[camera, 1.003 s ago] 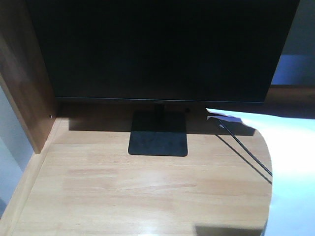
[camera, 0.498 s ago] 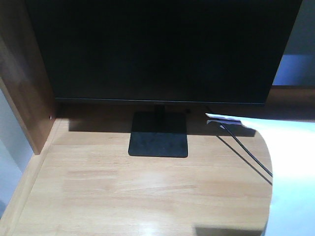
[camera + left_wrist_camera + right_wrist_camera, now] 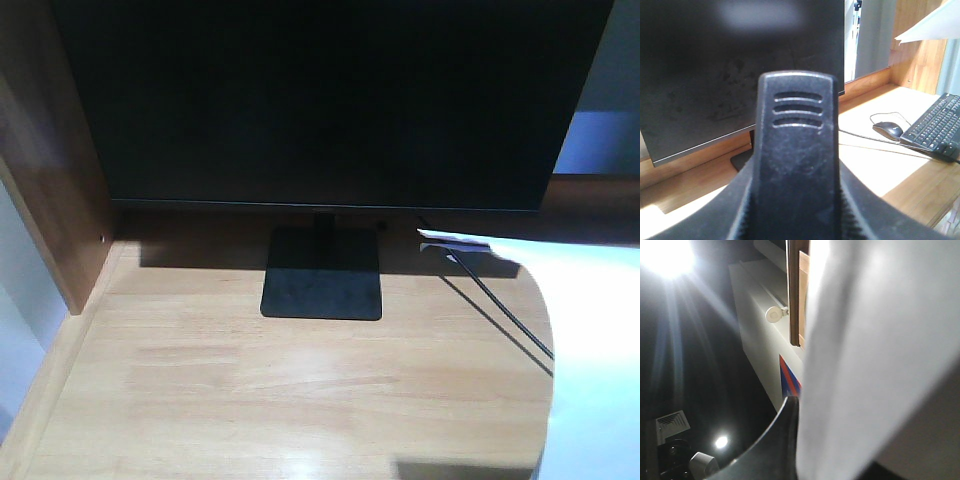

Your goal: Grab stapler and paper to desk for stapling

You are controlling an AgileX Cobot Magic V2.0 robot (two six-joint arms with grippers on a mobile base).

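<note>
Left hand [image 3: 795, 226]: clenched on the black plastic stapler [image 3: 795, 125] with three ribbed slots, toothed pads [image 3: 741, 226] against both flanks. Held end-on and upright before the large black monitor [image 3: 740, 70], likely for steady carrying and a flat set-down.
Right hand [image 3: 796, 440]: judged to be grasping the plain white paper sheet [image 3: 875, 350]. Only one dark curved finger [image 3: 780, 440] visible against the sheet's edge, the other hidden behind it, so the grip is read from that contact, not seen whole.
Paper: aloft, high and to the right of the monitor, probably to spare the loose sheet from dragging across things below.
Stapler: held low, at or just above the bench.
Light wood-grain bench [image 3: 300, 390]: goal for both things, the sheet not resting on it yet.
Front view only: square black stand foot [image 3: 322, 287] under the monitor and a thin black cable [image 3: 495, 305] trailing out to the monitor's right. No hand or stapler in it, but the white sheet fills its right side.
Left wrist view only: black mouse [image 3: 888, 130] and black keyboard [image 3: 935, 127] to the right of the monitor, plus one white corner of the sheet overhead.
Right wrist view only: lens tilted upward at a glaring ceiling lamp [image 3: 665, 255]. Bench out of sight there, so the sheet's height above it is impossible to tell.
</note>
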